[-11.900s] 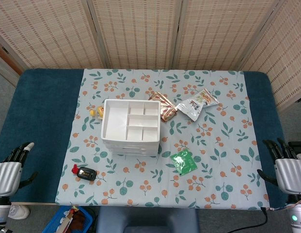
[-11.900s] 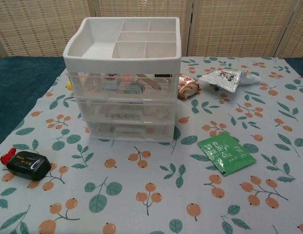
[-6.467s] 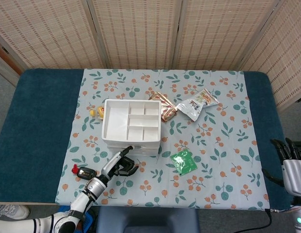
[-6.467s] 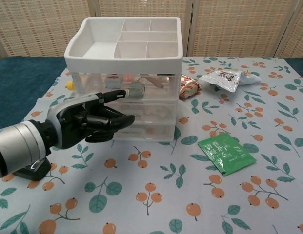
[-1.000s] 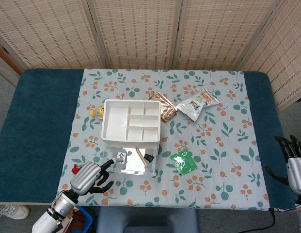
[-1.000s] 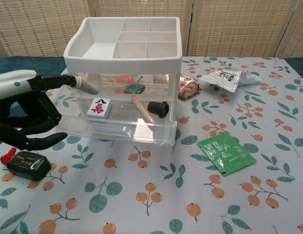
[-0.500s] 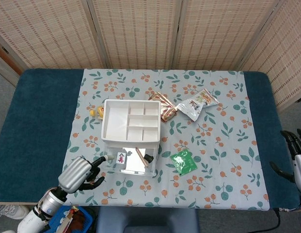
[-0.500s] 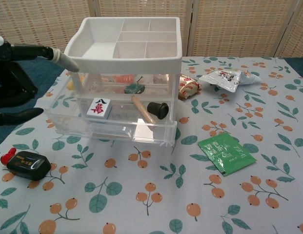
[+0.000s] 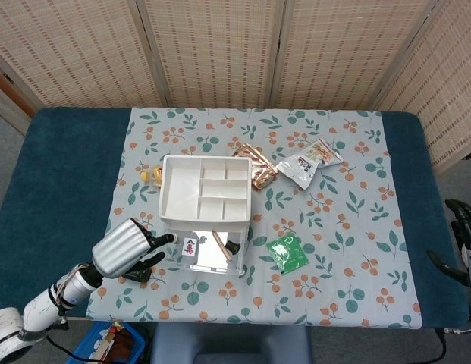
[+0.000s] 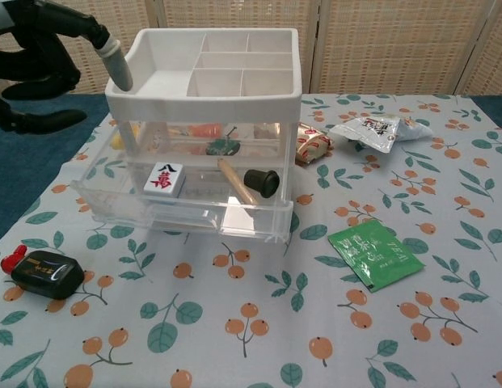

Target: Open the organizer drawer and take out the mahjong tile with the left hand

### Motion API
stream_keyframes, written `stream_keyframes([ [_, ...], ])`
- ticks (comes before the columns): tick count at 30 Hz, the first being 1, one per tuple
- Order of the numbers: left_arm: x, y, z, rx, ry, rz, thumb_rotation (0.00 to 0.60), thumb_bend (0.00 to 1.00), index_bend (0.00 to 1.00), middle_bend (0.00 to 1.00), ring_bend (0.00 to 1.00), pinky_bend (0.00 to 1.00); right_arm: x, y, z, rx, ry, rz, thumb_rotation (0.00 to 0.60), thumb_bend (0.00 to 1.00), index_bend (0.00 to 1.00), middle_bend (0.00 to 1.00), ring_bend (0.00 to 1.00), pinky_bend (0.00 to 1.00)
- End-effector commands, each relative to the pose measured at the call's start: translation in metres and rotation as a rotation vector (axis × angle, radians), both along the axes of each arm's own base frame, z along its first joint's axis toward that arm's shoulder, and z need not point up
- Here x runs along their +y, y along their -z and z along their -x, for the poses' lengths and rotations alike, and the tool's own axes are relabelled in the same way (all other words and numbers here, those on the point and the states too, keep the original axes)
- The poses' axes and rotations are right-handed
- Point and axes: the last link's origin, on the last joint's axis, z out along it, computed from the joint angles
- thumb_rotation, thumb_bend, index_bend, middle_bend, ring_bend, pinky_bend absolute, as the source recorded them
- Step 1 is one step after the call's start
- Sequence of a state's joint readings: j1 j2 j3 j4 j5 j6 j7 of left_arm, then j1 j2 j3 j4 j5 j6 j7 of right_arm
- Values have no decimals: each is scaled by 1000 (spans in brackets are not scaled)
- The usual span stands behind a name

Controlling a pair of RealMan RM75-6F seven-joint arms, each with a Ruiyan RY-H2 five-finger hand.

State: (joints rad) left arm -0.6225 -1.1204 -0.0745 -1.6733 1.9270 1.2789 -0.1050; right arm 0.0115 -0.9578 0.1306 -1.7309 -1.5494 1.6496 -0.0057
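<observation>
The white organizer (image 9: 203, 199) (image 10: 204, 71) has its top clear drawer (image 10: 183, 212) (image 9: 202, 258) pulled out. In the drawer's front left part lies the mahjong tile (image 10: 164, 178) (image 9: 189, 246), white with a red character, face up. My left hand (image 9: 126, 251) (image 10: 42, 46) hovers to the left of the drawer, above tile height. Its fingers are spread and hold nothing, and one fingertip (image 10: 119, 73) points down beside the organizer's top left corner. My right hand (image 9: 464, 244) shows only at the right edge of the head view, fingers apart and empty.
The drawer also holds a wooden stick (image 10: 235, 181), a black cap (image 10: 261, 181) and small items at the back. A black and red gadget (image 10: 44, 273) lies front left, a green tea packet (image 10: 373, 255) to the right, and snack packets (image 10: 378, 131) behind.
My left hand has risen and drawn in towards the organizer's left side, from drawer height to the level of its top. The drawer stays open and the tile has not moved.
</observation>
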Motion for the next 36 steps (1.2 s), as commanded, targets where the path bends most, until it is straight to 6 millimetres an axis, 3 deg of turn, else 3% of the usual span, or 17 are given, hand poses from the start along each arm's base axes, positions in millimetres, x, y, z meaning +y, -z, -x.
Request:
stream_keyframes([
  [1, 13, 5, -9, 54, 99, -23, 600, 378, 377, 888, 933, 1000, 0, -1, -2, 3, -5, 4, 600, 190, 96, 155, 88, 153],
  [15, 41, 33, -24, 269, 320, -83, 600, 348, 390, 896, 933, 1000, 3, 3, 4, -3, 28, -11, 600, 190, 96, 155, 88, 153],
  [29, 47, 53, -32, 401, 435, -154, 600, 294, 352, 896, 933, 1000, 7, 3, 8, -8, 43, -7, 600, 190, 96, 155, 88, 153],
  [36, 48, 55, -30, 455, 436, -167, 600, 214, 329, 896, 933, 1000, 7, 3, 10, -11, 45, -6, 600, 191, 96, 155, 88, 153],
])
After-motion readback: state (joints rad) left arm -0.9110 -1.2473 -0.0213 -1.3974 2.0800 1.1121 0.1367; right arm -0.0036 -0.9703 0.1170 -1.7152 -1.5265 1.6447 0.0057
